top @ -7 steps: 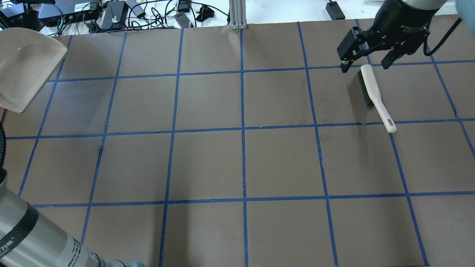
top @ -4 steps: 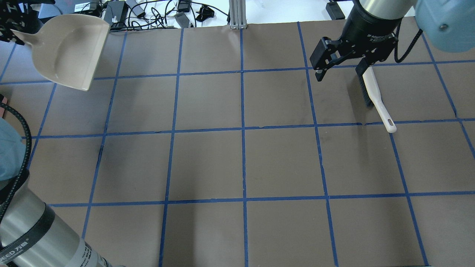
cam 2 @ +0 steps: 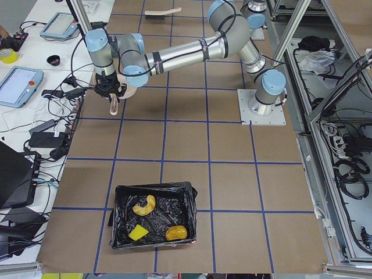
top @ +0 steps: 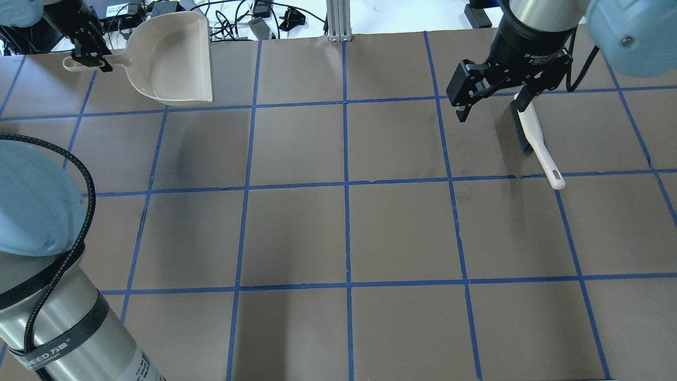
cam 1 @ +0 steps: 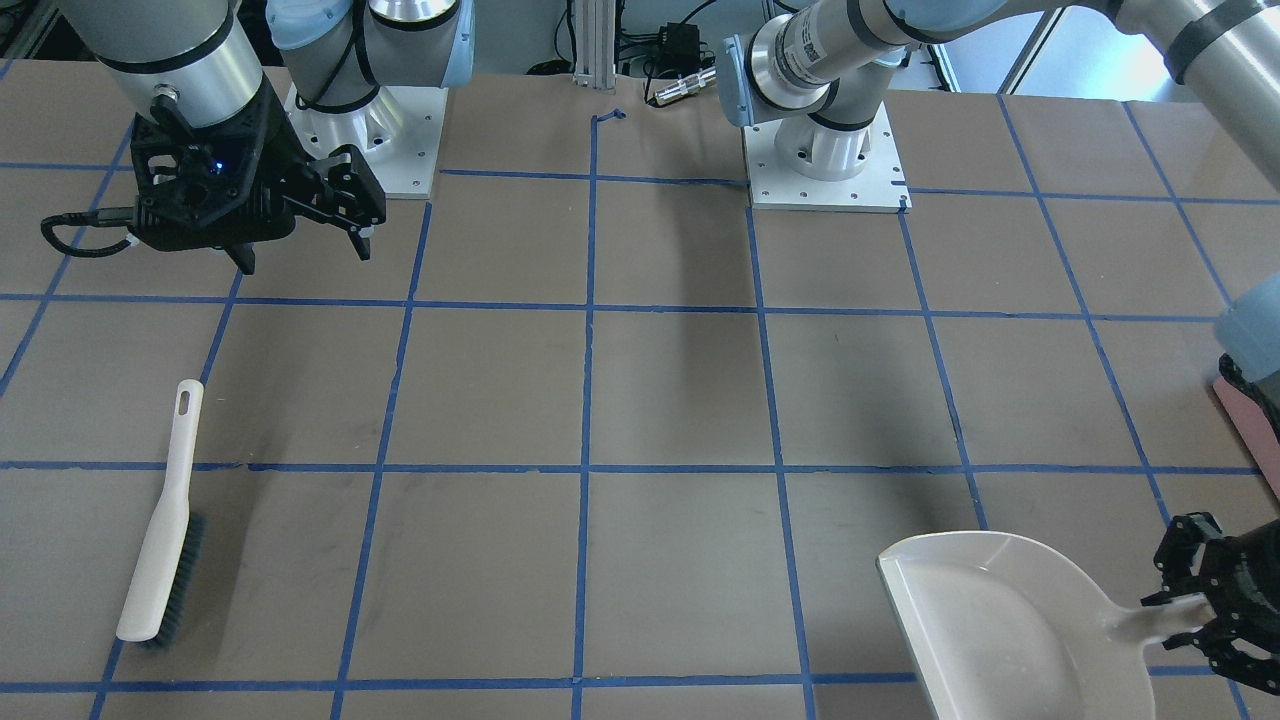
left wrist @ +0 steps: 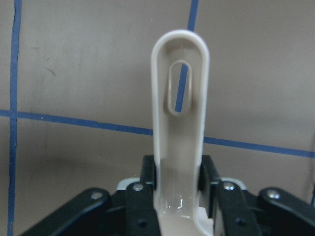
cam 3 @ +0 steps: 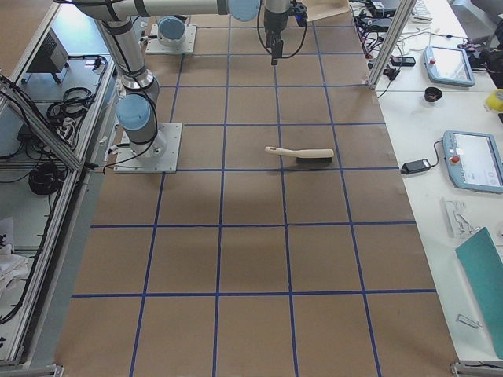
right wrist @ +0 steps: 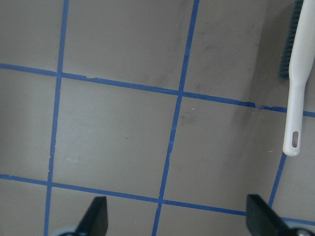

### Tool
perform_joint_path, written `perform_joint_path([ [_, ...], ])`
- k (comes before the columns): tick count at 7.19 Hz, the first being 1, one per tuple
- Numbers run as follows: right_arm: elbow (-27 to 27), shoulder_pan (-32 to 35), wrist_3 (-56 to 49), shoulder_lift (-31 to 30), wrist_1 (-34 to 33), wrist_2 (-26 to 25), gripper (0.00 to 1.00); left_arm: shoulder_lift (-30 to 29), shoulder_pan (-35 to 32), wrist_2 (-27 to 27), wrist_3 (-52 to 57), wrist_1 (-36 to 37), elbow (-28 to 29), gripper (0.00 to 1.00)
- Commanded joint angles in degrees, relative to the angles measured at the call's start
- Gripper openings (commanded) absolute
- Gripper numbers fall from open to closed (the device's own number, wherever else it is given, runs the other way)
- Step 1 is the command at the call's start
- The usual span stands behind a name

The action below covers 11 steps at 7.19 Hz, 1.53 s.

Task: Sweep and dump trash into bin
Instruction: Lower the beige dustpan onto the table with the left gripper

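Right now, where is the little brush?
In the overhead view the brush lies flat on the table at the right, on the robot's right side, its bristle end near the open right gripper.

Brown table (top: 296, 233) gridded with blue tape (top: 346, 222). A white brush (top: 539, 151) lies flat on its right side; a beige dustpan (top: 169, 58) at the far left, near tangled cables (top: 222, 21) and a metal post (top: 337, 18). A tablet (cam 3: 471, 161) lies on the side bench

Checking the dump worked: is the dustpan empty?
Empty. The dustpan is bare inside; the trash lies in the bin.
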Motion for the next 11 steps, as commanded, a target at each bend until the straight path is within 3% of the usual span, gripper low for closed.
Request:
perform_joint_path([
  [1, 0.1, 0.0, -1.1, 0.9, -0.9, -1.5, 1.00, -2.4, -3.4, 5.3, 3.5, -3.4, -0.6, 0.00],
  [2, 0.3, 0.0, -0.1, 1.9, -1.1, -1.5, 1.00, -3.3, -5.4, 8.6, 5.5, -4.6, -1.3, 0.00],
  [5, 0.3, 0.0, -0.4, -0.8, 1.0, 0.1, 1.00, -3.8, -6.2, 8.7, 8.1, -4.1, -0.8, 0.00],
  [6, -0.2, -0.1, 0.0, -0.9, 2.8, 3.9, 1.00, -5.2, -6.2, 8.3, 5.7, -2.2, -0.8, 0.00],
  [11, 0.1, -0.1, 0.0, -0.9, 4.0, 3.2, 1.00, -3.8, -9.5, 8.7, -2.3, -7.5, -4.0, 0.00],
])
